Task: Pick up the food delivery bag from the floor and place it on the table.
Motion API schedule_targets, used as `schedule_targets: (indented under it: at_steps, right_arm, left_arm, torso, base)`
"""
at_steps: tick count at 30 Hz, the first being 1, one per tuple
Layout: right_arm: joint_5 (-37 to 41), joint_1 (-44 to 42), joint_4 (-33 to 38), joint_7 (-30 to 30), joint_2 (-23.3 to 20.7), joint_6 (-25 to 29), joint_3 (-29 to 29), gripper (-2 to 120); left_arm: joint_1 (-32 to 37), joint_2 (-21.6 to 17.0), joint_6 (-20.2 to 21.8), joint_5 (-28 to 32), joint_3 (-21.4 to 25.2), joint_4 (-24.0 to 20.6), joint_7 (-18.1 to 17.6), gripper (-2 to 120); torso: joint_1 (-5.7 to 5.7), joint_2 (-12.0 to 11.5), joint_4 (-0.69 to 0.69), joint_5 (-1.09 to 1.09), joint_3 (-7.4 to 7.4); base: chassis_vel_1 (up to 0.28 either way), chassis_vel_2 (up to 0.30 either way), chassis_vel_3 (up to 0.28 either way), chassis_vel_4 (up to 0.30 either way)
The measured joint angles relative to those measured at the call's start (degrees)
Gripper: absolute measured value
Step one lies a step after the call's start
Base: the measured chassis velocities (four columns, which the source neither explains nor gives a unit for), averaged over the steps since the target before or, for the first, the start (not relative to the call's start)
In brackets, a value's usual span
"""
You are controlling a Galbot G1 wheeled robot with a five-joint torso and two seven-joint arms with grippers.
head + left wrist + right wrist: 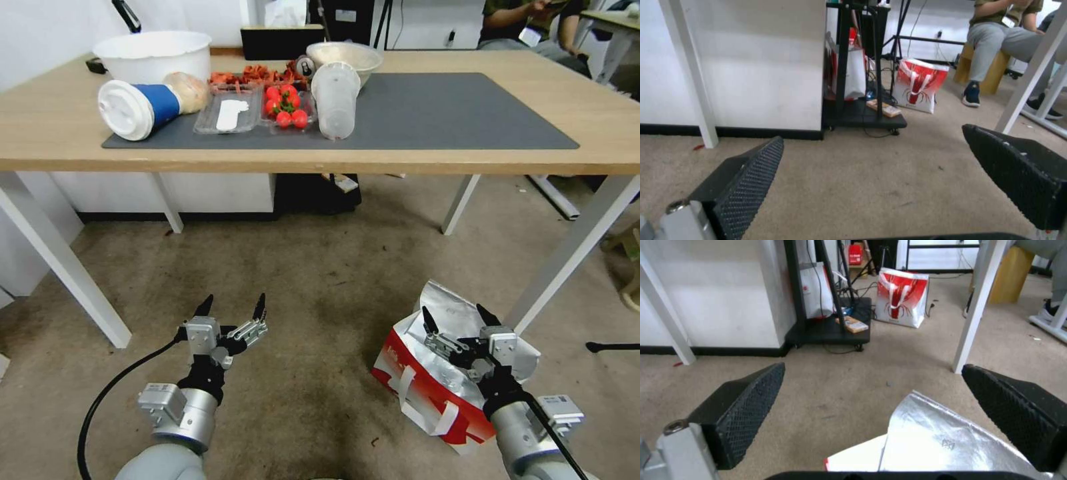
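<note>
The food delivery bag (433,393), red and white with silver foil lining and white strap handles, sits on the floor (313,280) at my lower right, its top open. My right gripper (457,319) hovers open just above the bag's open top. In the right wrist view the foil flap (933,436) lies between and below that gripper's (873,366) spread fingers. My left gripper (232,307) hangs open over bare carpet to the left, holding nothing; in the left wrist view this gripper (873,133) has the floor ahead of it. The light-wood table (53,133) with its dark grey mat (453,113) stands ahead.
On the mat's left half lie a white cup (137,107), trays of tomatoes (287,107) and a clear cup (335,100), with bowls behind. A white table leg (573,247) slants down beside the bag. Another red-and-white bag (900,296) and a black stand (831,330) sit under the table.
</note>
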State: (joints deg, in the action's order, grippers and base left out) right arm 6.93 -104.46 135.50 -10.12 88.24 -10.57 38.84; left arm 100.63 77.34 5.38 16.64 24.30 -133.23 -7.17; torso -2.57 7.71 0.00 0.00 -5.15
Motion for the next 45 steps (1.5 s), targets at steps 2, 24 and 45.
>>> schedule_targets:
  at_steps: [2, 24, 45]
  right_arm:
    - [0.0, -0.1, 0.0, 0.0, -0.2, 0.0, 0.1, 100]
    - [0.3, 0.0, -0.1, -0.2, -0.2, 0.2, 0.5, 100]
    - [0.8, 0.6, -0.5, -0.4, -0.2, 0.0, 1.0, 100]
  left_arm:
    - [0.0, 0.0, 0.0, 0.0, 0.0, -0.1, 0.0, 100]
    - [0.1, 0.1, -0.1, 0.0, -0.2, 0.0, 0.0, 100]
    - [0.0, 0.2, 0.0, 0.2, -0.2, 0.4, 0.3, 100]
  torso:
    - [0.15, -0.7, 0.0, 0.0, 0.53]
    - [0.52, -5.7, 0.0, 0.0, 5.16]
    - [0.73, -6.3, 0.0, 0.0, 5.15]
  base:
    - [0.0, 0.0, 0.0, 0.0]
    - [0.0, 0.0, 0.0, 0.0]
    - [0.0, 0.0, 0.0, 0.0]
